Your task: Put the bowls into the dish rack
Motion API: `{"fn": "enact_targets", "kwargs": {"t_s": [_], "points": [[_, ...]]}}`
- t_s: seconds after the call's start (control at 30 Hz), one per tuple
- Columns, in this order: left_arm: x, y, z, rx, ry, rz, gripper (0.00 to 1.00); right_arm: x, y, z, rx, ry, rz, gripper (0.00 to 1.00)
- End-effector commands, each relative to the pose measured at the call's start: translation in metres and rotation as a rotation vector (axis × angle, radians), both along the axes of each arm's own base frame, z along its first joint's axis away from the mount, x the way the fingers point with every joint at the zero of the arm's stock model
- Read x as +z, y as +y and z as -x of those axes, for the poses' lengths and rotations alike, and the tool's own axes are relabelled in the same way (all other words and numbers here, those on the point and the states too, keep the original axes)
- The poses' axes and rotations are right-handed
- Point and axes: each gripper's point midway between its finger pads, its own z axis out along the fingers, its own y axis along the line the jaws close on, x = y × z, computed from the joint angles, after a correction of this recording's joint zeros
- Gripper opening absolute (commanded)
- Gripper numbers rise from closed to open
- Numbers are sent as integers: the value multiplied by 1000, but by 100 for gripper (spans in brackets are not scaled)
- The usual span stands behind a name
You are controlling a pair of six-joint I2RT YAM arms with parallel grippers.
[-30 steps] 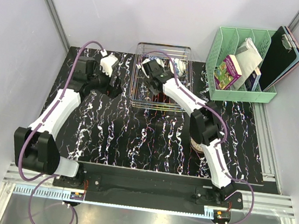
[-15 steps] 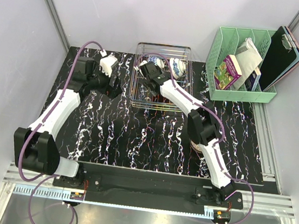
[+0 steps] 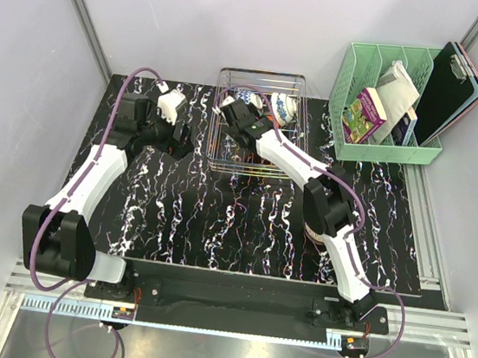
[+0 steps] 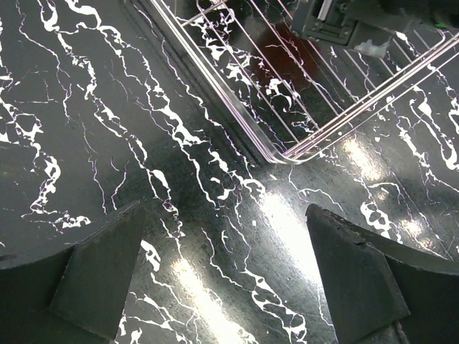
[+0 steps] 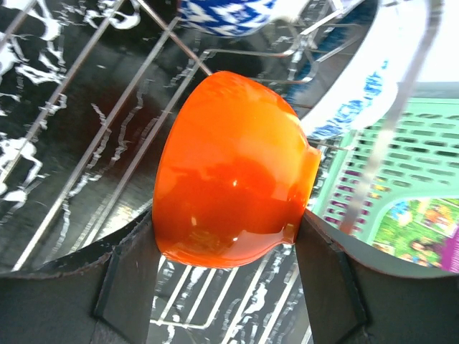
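The wire dish rack (image 3: 220, 161) stands at the back middle of the table. Two blue-and-white bowls (image 3: 247, 100) (image 3: 284, 107) lean at its far end. My right gripper (image 3: 245, 126) reaches into the rack and is shut on the glossy orange-red bowl (image 5: 229, 172), held on its side just above the rack bars (image 5: 64, 93), near the blue-and-white bowls (image 5: 229, 13) (image 5: 351, 89). My left gripper (image 3: 174, 140) is open and empty, high over the table just left of the rack's near corner (image 4: 287, 147). A pinkish bowl (image 3: 310, 232) shows partly under the right arm.
The mint-green organiser (image 3: 382, 149) with books and a black clipboard (image 3: 450, 83) stands at the back right, and it shows behind the rack in the right wrist view (image 5: 409, 143). Grey walls close in on the left and the back.
My right gripper, holding the orange-red bowl, has risen slightly inside the rack. The left gripper has shifted slightly.
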Motion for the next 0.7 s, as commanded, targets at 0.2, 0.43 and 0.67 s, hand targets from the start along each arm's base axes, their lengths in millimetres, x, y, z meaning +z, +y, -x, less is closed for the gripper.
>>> {"fn": "enact_targets", "kwargs": {"t_s": [0.2, 0.43, 0.67], "points": [[23, 0, 0, -14, -92, 23, 99, 47, -19, -3, -18, -146, 79, 0], [21, 3, 0, -10, -91, 22, 99, 43, -34, -10, -49, -149, 110, 0], [18, 4, 1, -15, -84, 29, 99, 32, -50, -11, -67, -123, 129, 0]]}}
